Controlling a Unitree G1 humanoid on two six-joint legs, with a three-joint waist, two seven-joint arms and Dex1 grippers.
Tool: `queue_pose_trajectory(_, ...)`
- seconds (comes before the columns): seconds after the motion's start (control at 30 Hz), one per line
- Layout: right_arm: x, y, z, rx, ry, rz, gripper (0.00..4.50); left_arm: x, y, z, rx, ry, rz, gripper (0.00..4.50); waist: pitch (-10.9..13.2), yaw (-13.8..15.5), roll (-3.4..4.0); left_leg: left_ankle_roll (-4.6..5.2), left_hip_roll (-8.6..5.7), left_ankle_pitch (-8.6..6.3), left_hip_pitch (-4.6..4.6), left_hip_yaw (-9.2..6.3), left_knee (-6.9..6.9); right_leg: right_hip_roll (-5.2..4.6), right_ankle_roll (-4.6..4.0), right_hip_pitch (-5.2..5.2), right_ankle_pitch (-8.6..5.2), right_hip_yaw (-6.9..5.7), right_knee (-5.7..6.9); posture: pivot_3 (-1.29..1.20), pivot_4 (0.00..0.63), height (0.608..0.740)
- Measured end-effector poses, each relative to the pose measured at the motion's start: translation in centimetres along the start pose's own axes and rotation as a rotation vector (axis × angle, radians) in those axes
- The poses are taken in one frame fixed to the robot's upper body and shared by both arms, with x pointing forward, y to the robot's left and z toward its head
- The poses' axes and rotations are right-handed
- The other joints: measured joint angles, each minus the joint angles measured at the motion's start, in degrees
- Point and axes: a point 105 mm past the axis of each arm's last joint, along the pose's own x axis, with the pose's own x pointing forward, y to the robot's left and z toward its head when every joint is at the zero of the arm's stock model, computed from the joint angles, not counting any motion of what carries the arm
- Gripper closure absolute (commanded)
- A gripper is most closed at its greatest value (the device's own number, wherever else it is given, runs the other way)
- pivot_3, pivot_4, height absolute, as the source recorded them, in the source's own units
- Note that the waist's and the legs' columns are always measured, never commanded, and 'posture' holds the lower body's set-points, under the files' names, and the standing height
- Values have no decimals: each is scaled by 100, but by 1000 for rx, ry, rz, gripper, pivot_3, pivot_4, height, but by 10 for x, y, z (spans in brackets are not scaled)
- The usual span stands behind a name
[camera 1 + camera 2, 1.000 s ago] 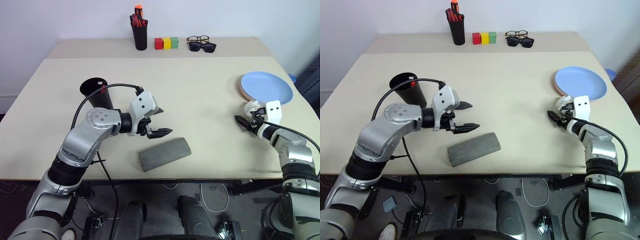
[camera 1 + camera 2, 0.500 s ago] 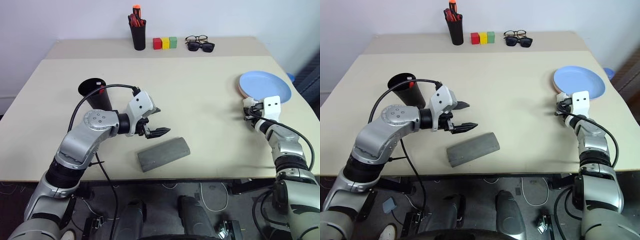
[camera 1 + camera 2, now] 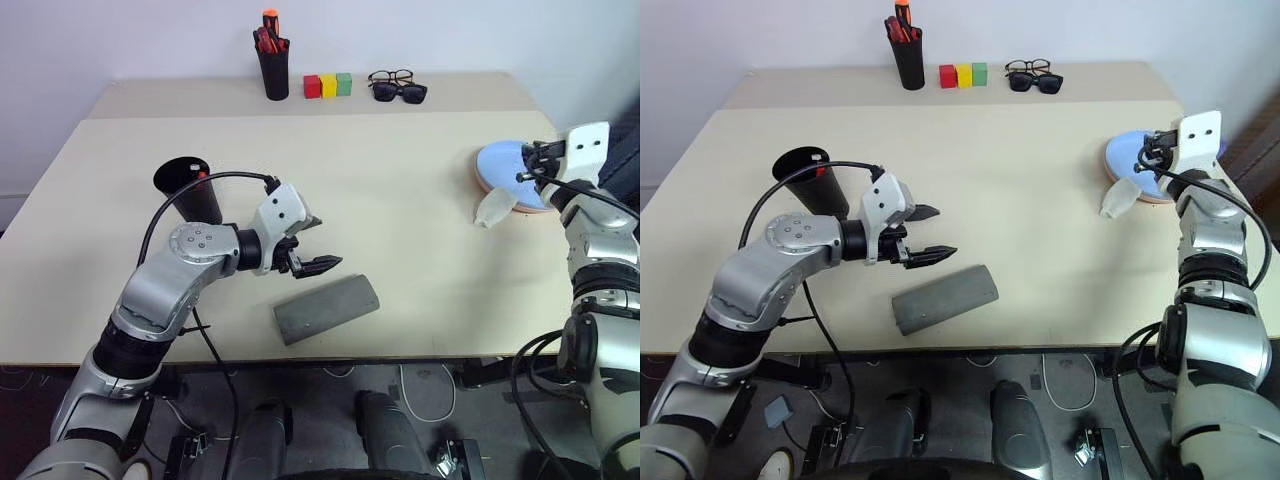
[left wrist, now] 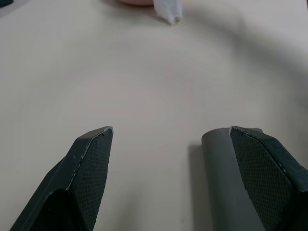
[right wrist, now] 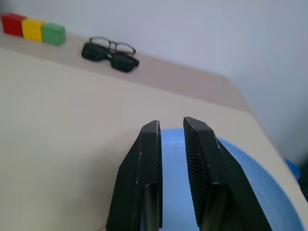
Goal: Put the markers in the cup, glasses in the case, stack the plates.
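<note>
Desk, mid-task.

- Left end effector: released, fingers wide, hovering just above and behind grey case. Case lid closed, lying slantwise near front edge; contents hidden, so no telling whether wire-framed glasses are inside.
- Right end effector: raised over near rim of light blue plate, fingers drawn almost together, narrow gap, nothing visible between them.
- Blue plate stacked on pink plate, far right, close to desk edge. Only a sliver of pink rim visible beneath.
- Whitish crumpled wad just beside the stack on the inner side. Cannot tell whether lying free or dangling from right end effector.
- Wide black cup upright at left, red marker poking up inside.
- Back row well apart: pen holder, coloured blocks, sunglasses touching thicker-framed spectacles.

Risks, as judged:
- Stack near desk edge; a low or sideways sweep of the right arm likely to nudge the plates off.
- Wad liable to drag or snag on the plate rim if attached.
- Left fingers close over case; a careless descent could shove it toward the front edge or pop the lid.
- Left arm's cable looping beside the cup; a swing leftward could tip it.
</note>
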Motion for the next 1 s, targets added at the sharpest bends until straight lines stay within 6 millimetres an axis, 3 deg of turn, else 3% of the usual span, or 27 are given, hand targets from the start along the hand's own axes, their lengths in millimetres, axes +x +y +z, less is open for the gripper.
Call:
queue_pose_trajectory(0.1,-2,2,-15,20,54,10,3776,-4,2,-1,-6,4,27,523,1,-5,0,0,0,0,-1,0,2,0,1,0,1,1,1,0,150,740)
queue_pose_trajectory(0.17,-2,5,-14,33,49,45,3270,-6,2,1,-8,-1,37,523,1,-15,0,0,0,0,2,0,3,0,0,0,1,2,2,0,150,740)
queue_pose_trajectory(0.4,-11,8,-16,124,29,131,23,-7,0,1,-13,-6,38,523,1,6,1,0,0,0,1,0,2,1,16,0,9,1,3,0,150,740)
queue_pose_trajectory(0.57,-30,4,-24,210,65,167,23,-5,3,2,-16,-5,25,523,0,18,1,0,-1,0,0,-2,3,1,16,0,8,0,4,0,150,740)
queue_pose_trajectory(0.73,-51,5,-52,305,185,176,23,-2,1,0,-20,2,-2,523,0,-11,2,0,0,0,4,1,4,1,13,0,6,1,5,0,150,740)
queue_pose_trajectory(1.0,-52,17,-61,390,223,192,23,-2,2,-2,-24,8,-5,523,0,0,2,0,1,0,4,3,5,1,13,0,5,2,6,0,150,740)
